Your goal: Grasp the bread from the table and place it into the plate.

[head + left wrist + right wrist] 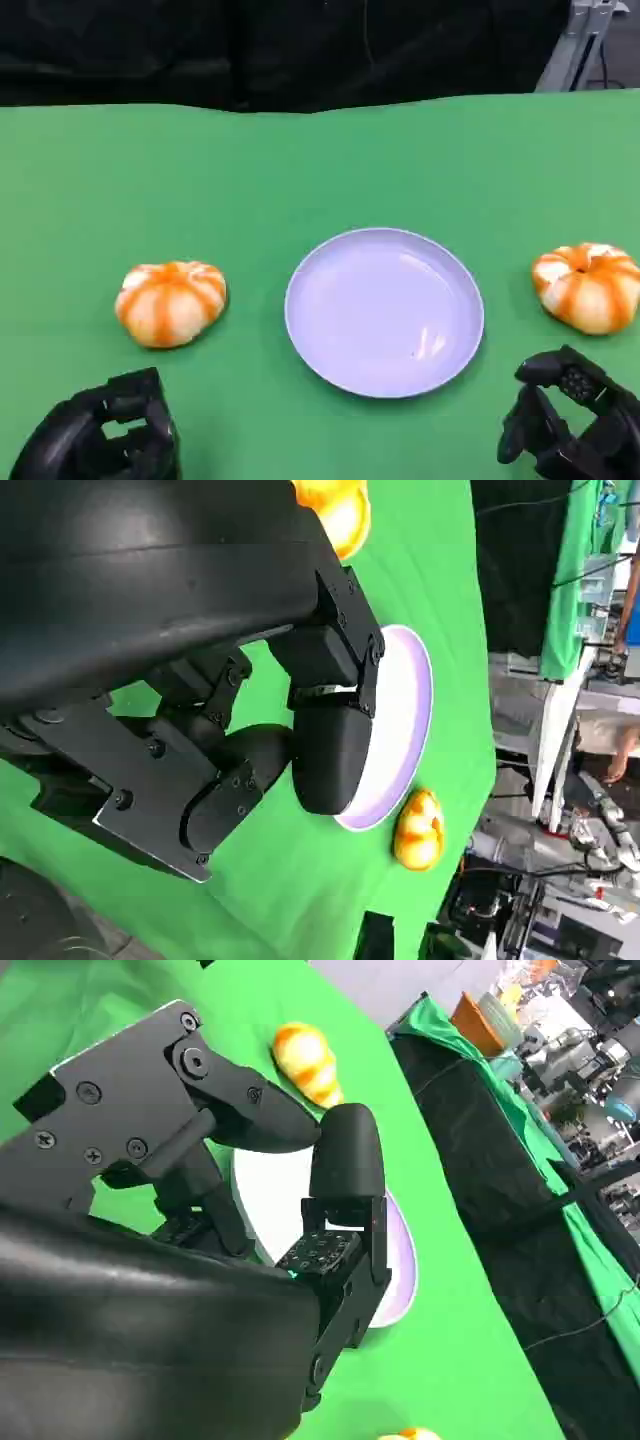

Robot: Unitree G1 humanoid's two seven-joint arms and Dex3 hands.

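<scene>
Going left to right in the head view: the left hand [105, 430] sits low at the near left corner of the green table [320, 160], with nothing in it. Its fingers look curled inward, but honestly I can't tell for sure whether they're closed or a bit apart. In the left wrist view the fingers [330, 745] reach out over the cloth with nothing between them.

Just up from that hand is the left bread [171, 302], a round bun with orange stripes running down from the top, sitting flat on the table and well apart from the hand. It's near the plate but not touching it.

The plate [384, 311] is in the middle: pale lavender, round, shallow, nothing on it, just a bit of light glare near the front.

Right of the plate is the right bread [588, 287], same striped look, partly cut off by the picture's edge. It's on the table too, near the plate's rim but apart from it.

Then the right hand [570, 425] at the near right corner, below that bun and not touching it. It's holding nothing; in the right wrist view its fingers [345, 1175] stick out over the plate with their tips together, so they look closed.

No readable writing, labels or brands anywhere I can make out.
</scene>
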